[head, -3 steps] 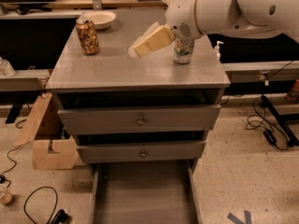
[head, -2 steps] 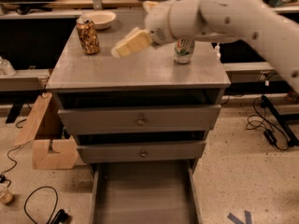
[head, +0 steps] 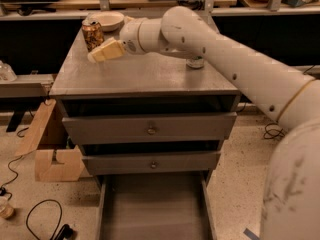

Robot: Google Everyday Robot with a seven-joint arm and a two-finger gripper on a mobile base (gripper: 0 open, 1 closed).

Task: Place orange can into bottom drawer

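The orange can (head: 92, 34) stands upright at the back left corner of the grey cabinet top (head: 150, 76). My gripper (head: 98, 55) reaches across the top from the right, its cream fingers just in front of and below the can, close to it. The bottom drawer (head: 155, 206) is pulled out at floor level, a wide grey tray with nothing in it. The two upper drawers are shut.
A white bowl (head: 107, 20) sits behind the can. A white-and-green can (head: 195, 62) stands at the back right, mostly hidden by my arm. An open cardboard box stands at the cabinet's left. Cables (head: 42, 219) lie on the floor.
My arm has swung left across the cabinet top, from beside the white-and-green can to just in front of the orange can.
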